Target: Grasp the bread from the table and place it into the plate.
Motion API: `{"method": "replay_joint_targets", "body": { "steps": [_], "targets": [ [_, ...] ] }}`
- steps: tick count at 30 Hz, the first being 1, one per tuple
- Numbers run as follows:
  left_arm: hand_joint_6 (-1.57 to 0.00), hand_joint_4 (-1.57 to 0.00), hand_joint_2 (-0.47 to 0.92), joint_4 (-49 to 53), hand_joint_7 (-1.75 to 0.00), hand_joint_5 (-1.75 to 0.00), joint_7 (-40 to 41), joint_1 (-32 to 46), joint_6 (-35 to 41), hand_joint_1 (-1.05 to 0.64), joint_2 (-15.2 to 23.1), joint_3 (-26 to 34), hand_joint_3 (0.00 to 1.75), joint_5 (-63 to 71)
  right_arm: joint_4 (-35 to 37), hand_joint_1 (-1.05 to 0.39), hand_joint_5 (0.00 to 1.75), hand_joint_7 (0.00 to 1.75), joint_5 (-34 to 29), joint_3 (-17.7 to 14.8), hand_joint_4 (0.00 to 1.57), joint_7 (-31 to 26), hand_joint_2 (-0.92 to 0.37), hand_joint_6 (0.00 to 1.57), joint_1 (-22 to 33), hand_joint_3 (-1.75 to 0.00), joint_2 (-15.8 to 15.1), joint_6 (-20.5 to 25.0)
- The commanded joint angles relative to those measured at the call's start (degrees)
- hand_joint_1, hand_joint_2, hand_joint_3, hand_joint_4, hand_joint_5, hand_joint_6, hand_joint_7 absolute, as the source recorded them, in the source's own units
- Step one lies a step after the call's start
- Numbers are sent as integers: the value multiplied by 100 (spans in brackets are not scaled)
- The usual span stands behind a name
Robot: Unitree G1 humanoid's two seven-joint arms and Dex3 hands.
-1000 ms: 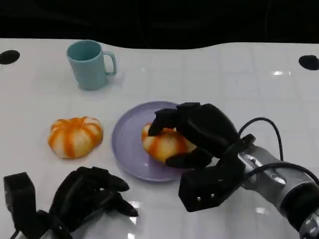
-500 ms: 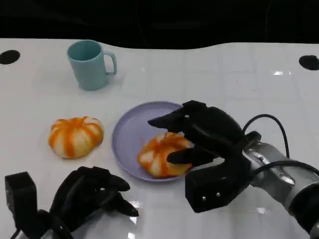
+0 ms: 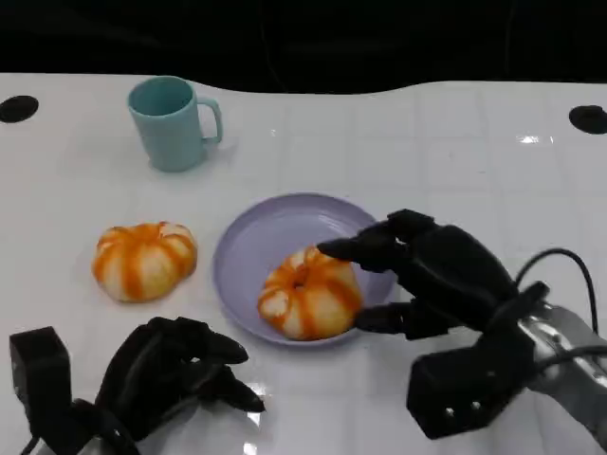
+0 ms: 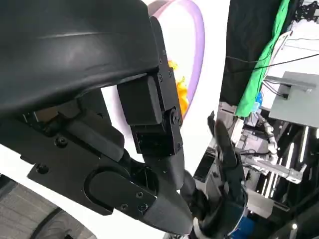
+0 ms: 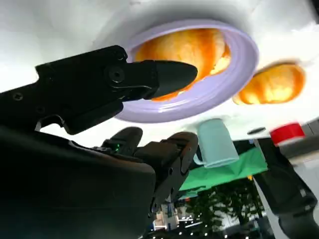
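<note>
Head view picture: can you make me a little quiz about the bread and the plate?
1. True or false: one bread lies on the purple plate.
2. What stands far behind the plate? A) blue mug B) spoon C) bowl
3. Fill in: the other bread lies on the ____ table.

Key: 1 true. 2 A. 3 white. The right hand has its fingers spread beside the plated bread.

**Black hands, silver forearm**

Both hands are matte black with blocky, jointed fingers. The right hand (image 3: 432, 275) joins a silver forearm (image 3: 569, 365) looped by a thin black cable. Small screws dot the right hand and its boxy black wrist housing.
</note>
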Motion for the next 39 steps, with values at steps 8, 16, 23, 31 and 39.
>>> {"method": "replay_joint_targets", "body": {
  "steps": [8, 16, 23, 31, 39],
  "targets": [
    [-157, -157, 77, -55, -3, -28, 24, 129, 70, -104, 21, -8, 0, 25, -1021, -59, 102, 17, 620, -558, 39, 255, -92, 63, 1066, -23, -456, -399],
    [-157, -157, 77, -71, -4, -28, -8, 138, 98, -103, 14, 3, 0, -9, -1390, -55, 153, 106, 1430, -922, 41, 614, -92, 43, 1827, -17, -319, -491],
    [-157, -157, 77, -95, -4, -28, 0, 142, 126, -103, 14, -6, 0, -7, -1162, -51, 174, 161, 2659, -1198, 52, 1130, -92, 41, 2290, -23, -67, -876],
    [-157, -157, 77, -125, -5, -27, -14, 144, 162, -102, -3, 1, 0, -29, -1416, -50, 175, 168, 3599, -1515, 59, 1819, -92, 43, 2811, -33, 115, -739],
    [-157, -157, 77, -140, -3, -26, -36, 158, 190, -103, 37, 15, 0, -39, -1683, -52, 175, 167, 4148, -1757, 60, 2315, -92, 43, 3091, -36, 332, -346]
  ]
}}
